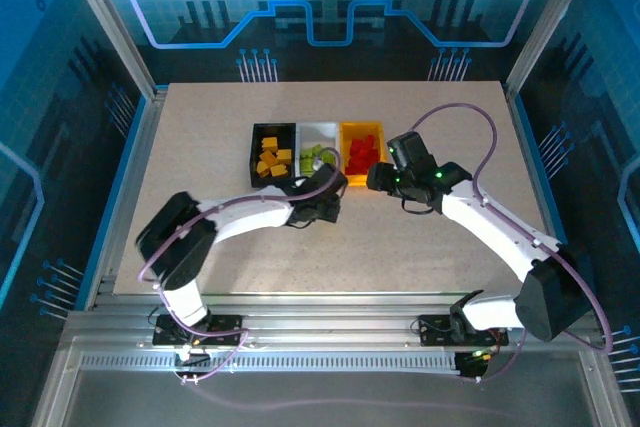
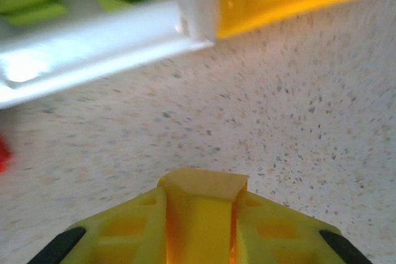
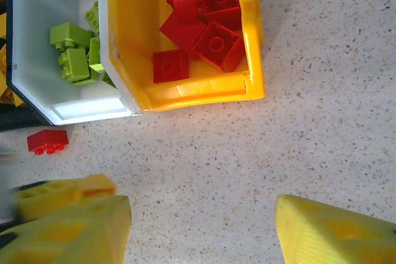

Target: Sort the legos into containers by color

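Observation:
Three containers stand in a row: a black one (image 1: 271, 152) with orange-yellow legos, a white one (image 1: 318, 147) with lime green legos (image 3: 74, 60), and a yellow-orange one (image 1: 362, 147) with red legos (image 3: 204, 35). My left gripper (image 1: 333, 187) sits just in front of the white container and is shut on an orange-yellow lego (image 2: 204, 190) low over the table. A loose red lego (image 3: 47, 141) lies on the table near the white container's front corner. My right gripper (image 3: 201, 221) hovers open in front of the yellow-orange container (image 3: 185, 94) with nothing between its fingers.
The left gripper's fingers (image 3: 55, 196) appear at the left edge of the right wrist view, close to my right gripper. The white container's front wall (image 2: 93, 41) and the yellow-orange container's corner (image 2: 278, 4) lie just ahead of the left gripper. Speckled tabletop (image 1: 400, 257) spreads in front.

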`<act>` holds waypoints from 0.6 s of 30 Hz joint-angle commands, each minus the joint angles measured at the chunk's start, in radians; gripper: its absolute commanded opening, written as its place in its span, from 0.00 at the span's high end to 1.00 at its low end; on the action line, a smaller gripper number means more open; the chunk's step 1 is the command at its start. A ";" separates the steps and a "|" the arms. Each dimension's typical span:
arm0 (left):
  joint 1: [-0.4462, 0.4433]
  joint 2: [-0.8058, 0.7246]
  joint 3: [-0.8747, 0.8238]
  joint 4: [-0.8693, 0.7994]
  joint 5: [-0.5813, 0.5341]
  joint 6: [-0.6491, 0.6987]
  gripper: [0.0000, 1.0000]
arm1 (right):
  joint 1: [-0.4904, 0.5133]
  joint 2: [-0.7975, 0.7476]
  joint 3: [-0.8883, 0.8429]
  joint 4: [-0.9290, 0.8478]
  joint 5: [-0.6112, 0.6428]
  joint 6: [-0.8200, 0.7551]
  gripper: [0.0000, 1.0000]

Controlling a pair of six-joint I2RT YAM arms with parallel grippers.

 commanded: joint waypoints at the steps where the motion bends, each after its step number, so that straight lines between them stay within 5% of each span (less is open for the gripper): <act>1: 0.094 -0.137 -0.039 0.010 -0.024 -0.044 0.75 | -0.013 0.000 0.010 0.014 0.006 0.026 0.36; 7: 0.284 -0.160 0.025 0.000 -0.076 -0.029 0.72 | -0.010 0.020 0.015 0.023 -0.008 0.031 0.36; 15: 0.421 0.110 0.264 -0.037 -0.084 -0.010 0.70 | -0.005 0.028 0.019 0.010 -0.013 0.034 0.36; 18: 0.431 0.170 0.335 -0.060 -0.087 -0.006 0.53 | -0.004 0.020 0.015 0.004 -0.007 0.034 0.36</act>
